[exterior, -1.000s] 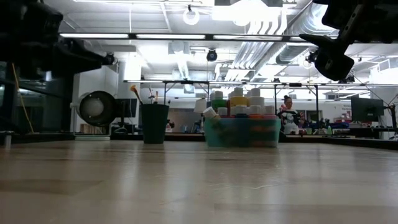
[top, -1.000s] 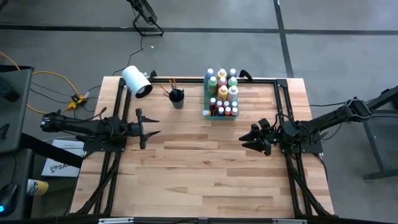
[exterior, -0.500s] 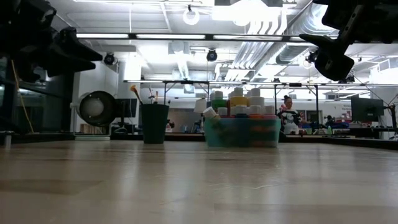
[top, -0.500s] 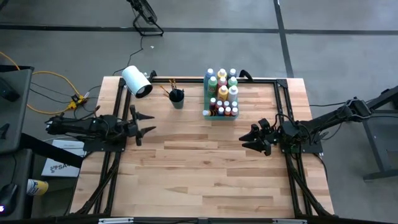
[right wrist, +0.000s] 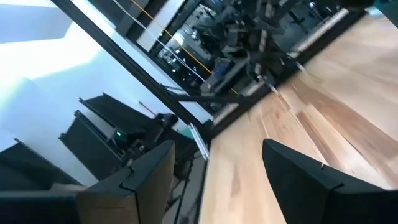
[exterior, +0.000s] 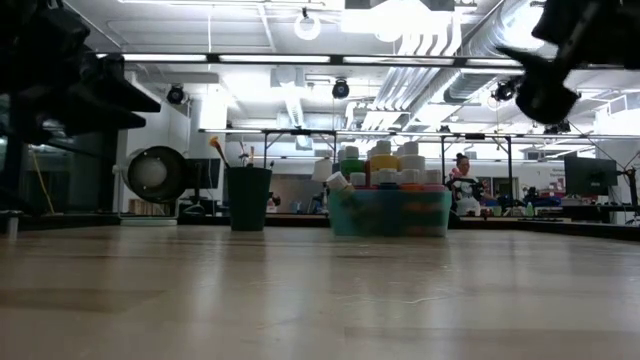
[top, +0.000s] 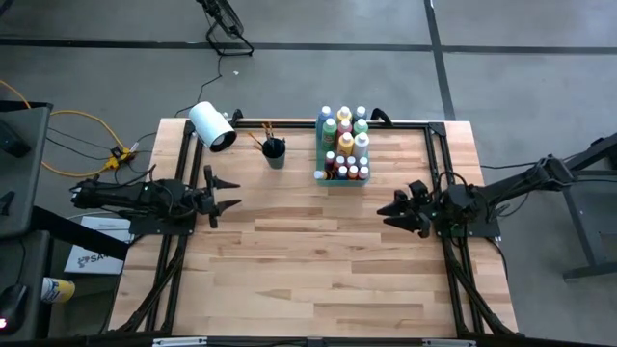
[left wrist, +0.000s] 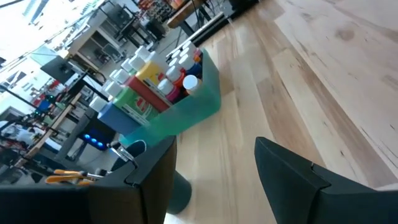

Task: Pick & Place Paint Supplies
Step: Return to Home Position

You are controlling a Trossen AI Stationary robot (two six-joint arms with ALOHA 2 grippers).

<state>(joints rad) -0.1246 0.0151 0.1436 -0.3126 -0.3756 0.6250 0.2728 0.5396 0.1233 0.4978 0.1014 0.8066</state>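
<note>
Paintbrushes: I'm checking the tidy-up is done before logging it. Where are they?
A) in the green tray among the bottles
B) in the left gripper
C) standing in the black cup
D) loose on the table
C: the paintbrushes stick up out of the black cup, between the white roll and the green tray; the left gripper is open and empty.

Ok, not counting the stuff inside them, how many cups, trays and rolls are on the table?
black cup: 1
green tray: 1
white roll: 1
Total: 3
</note>
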